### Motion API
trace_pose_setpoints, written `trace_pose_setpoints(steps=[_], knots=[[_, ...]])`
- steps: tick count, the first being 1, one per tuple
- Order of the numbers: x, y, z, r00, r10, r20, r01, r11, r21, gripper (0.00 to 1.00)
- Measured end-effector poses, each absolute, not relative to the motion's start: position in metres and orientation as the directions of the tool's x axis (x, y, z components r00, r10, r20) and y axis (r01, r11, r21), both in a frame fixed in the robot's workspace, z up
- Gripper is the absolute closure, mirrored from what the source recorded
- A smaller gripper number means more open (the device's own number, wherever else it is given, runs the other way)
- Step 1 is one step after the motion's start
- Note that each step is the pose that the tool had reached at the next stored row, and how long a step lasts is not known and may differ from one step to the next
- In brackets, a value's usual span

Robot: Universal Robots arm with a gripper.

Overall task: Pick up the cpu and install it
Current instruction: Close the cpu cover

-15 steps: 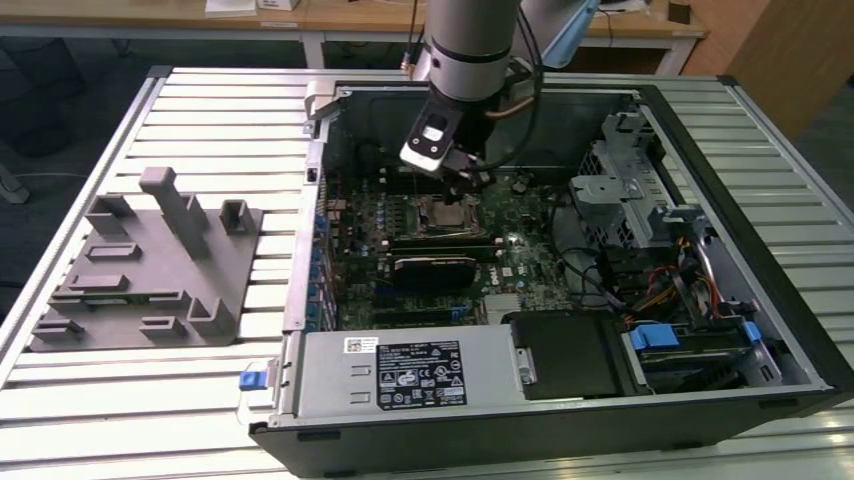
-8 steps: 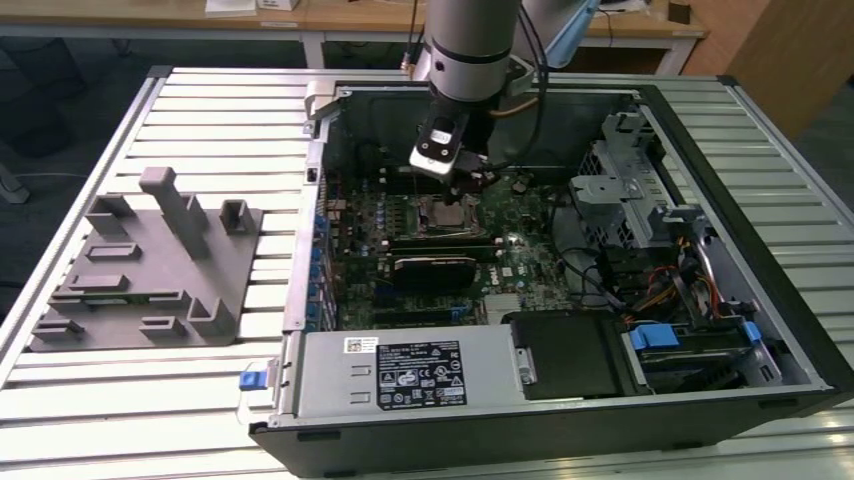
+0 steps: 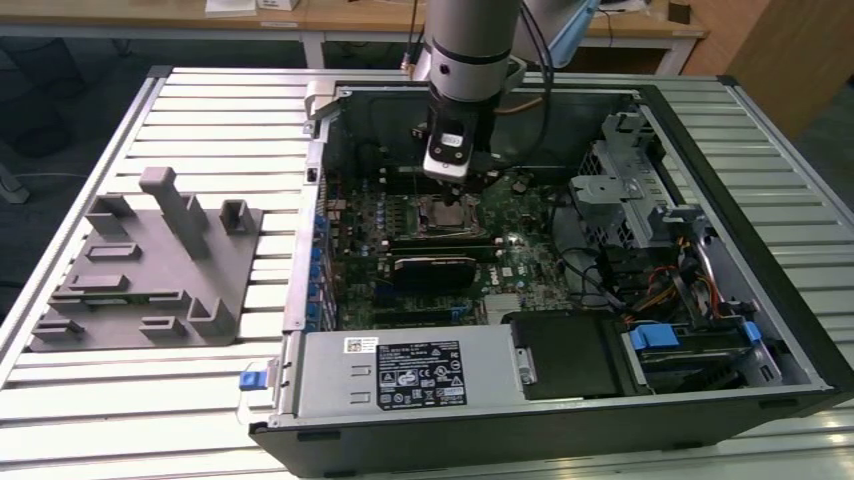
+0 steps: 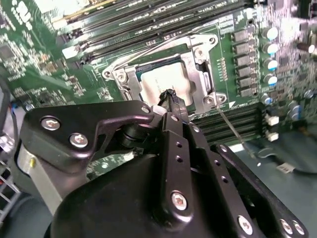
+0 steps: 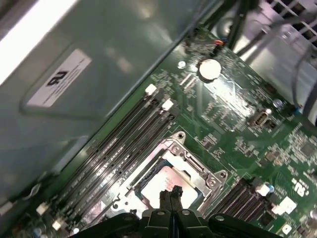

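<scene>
With the black gripper (image 5: 171, 194), jaws pressed together, right at the silvery square cpu (image 5: 156, 186) inside the metal socket frame (image 5: 195, 161), I judge only gentle, straight pressure is good.

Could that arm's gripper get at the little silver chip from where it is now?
Probably yes: in the second wrist view the gripper hangs just above the cpu, which lies bare in its socket with nothing between them.

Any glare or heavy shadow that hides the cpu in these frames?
First wrist view: the cpu top is washed pale, and a bright streak glares along the case wall. Second wrist view: the cpu reflects mildly, rim readable. Exterior view: the socket sits dim beneath the arm.
</scene>
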State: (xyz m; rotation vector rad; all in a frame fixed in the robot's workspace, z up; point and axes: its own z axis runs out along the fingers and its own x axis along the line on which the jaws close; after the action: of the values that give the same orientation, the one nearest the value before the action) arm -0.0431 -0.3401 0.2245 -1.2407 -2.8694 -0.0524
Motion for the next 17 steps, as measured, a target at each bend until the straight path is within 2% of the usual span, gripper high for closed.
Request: trace_pose_setpoints(steps=[17], knots=[[-0.0431,-0.3401,0.2239,-0.874,0.484,0.027,0.485,0.874,0.025,0.89]])
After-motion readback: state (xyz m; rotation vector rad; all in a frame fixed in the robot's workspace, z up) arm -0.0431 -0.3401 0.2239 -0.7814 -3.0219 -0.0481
